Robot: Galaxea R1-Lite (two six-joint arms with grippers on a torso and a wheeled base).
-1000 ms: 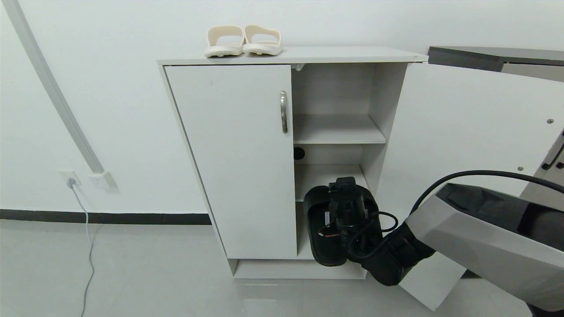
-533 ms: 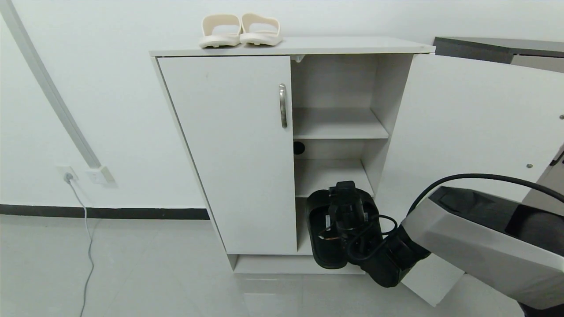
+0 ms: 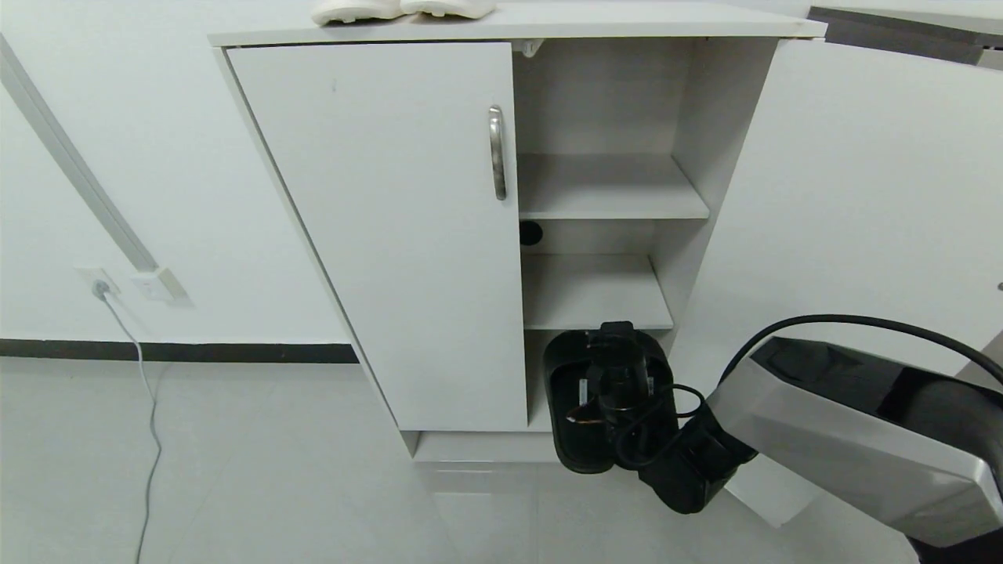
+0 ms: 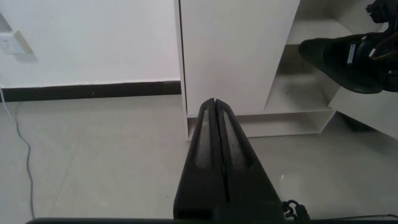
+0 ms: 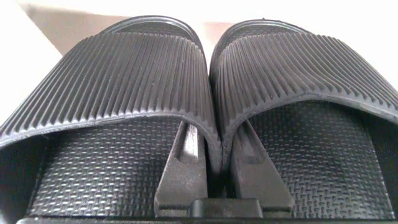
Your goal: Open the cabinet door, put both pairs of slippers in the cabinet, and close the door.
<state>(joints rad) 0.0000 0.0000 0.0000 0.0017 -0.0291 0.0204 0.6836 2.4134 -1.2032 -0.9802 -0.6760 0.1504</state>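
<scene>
Cable (image 3: 145, 407), thin and grey, hangs from a white wall socket (image 3: 98, 283) at the far left and trails over the pale tiled floor (image 3: 235, 486). The left gripper (image 4: 214, 124) hovers low over that floor, pointing at the foot of the tall white wooden cabinet (image 3: 627, 30), its two black fingers pressed flat together with nothing between them. The cabinet's left door (image 3: 376, 235) is shut, with a slim vertical metal handle (image 3: 496, 153) at its inner edge. On the cabinet top, above this door, rests the pair of cream rubber slippers (image 3: 353, 11). The right half stands open, showing an upper shelf (image 3: 611, 188) and a middle shelf (image 3: 592, 294). Just below the middle shelf, at the mouth of the lowest compartment, the pair of black ribbed rubber slippers (image 3: 568, 407) is held side by side, tilted and lifted clear of the bottom board. The right gripper (image 3: 619, 376) clamps them, fingers (image 5: 183, 162) reaching under the straps and pinching the two touching inner sides together. The silver-grey right arm (image 3: 846, 439) stretches low from the right, wrist bent toward the opening, in front of the right door (image 3: 862, 196), which is swung wide open.
</scene>
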